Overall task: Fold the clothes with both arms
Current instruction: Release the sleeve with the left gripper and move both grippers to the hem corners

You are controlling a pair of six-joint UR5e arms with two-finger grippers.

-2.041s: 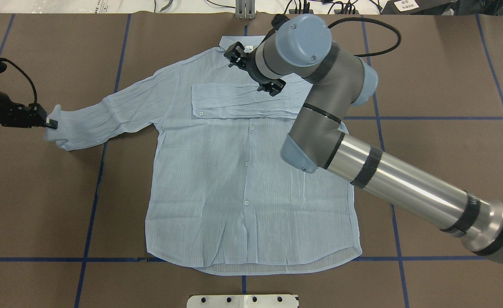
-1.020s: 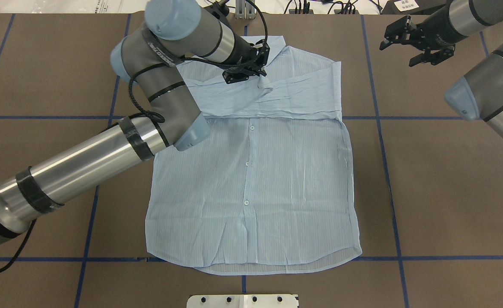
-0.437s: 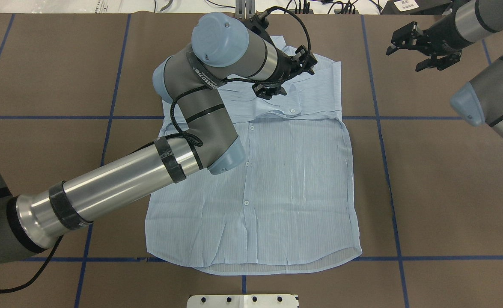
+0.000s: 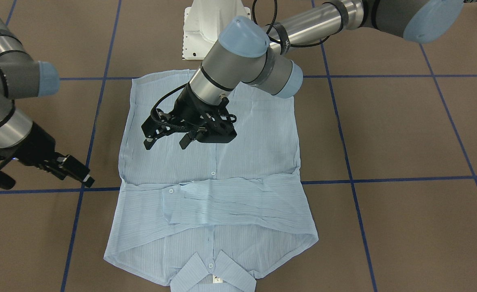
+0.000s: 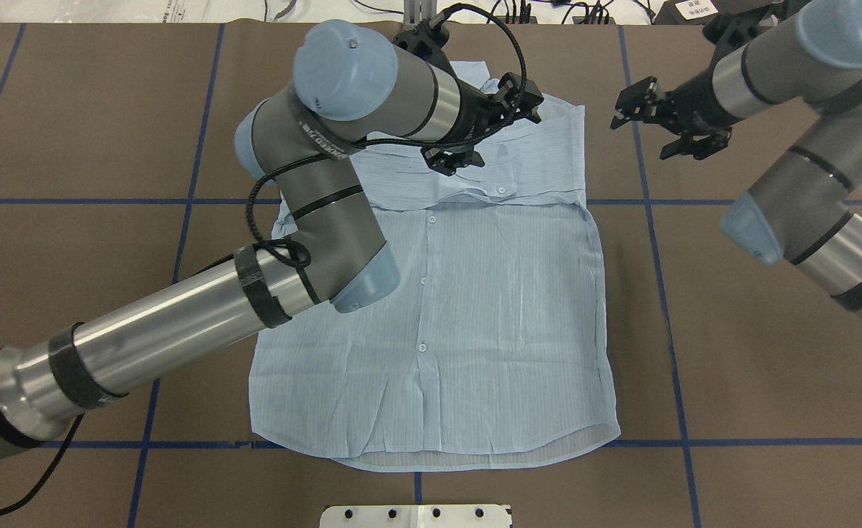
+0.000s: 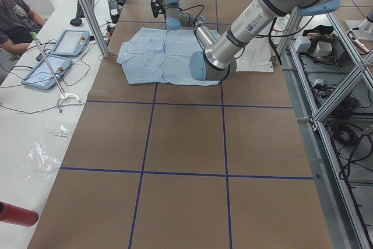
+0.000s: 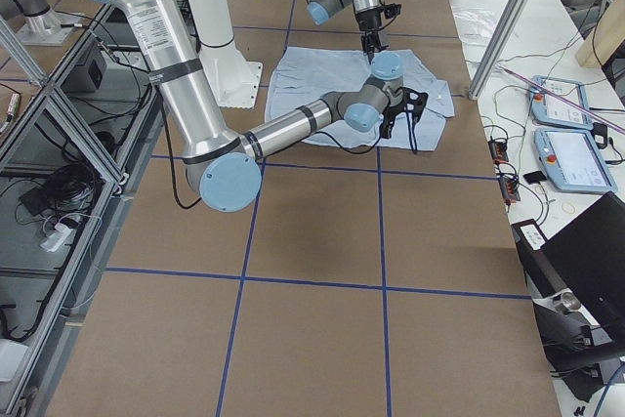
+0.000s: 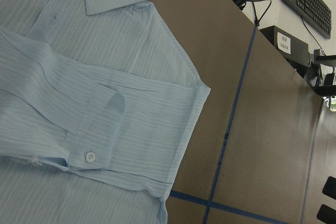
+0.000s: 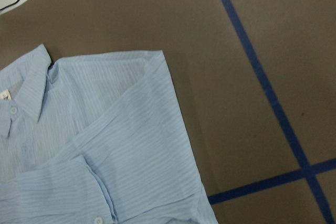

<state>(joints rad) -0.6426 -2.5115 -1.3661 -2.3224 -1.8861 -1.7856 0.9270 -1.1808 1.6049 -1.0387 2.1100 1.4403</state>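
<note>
- Shirt [image 5: 489, 315] lies spread flat on the table [image 5: 731, 352], front up and buttoned, with both sleeves folded across its chest.
- Left arm [image 5: 181, 330] comes in past the shirt's hem corner, bends over the shirt's side edge, and points its wrist across the folded sleeves just below the collar.
- Left fingers [image 5: 451, 157] hang above those sleeves, spread wide and holding nothing.
- Right arm [image 5: 805, 220] is bent beside the shirt, off the cloth. The right fingers [image 5: 636, 101] are also spread wide and empty, near the shirt's shoulder corner.
- Two seconds ago one sleeve stretched out sideways, pinched in the left fingers; now it lies across the chest.
- Since a moment ago the left elbow has drawn back toward the shirt's side edge, and the right fingers have come closer to the shoulder.
</note>
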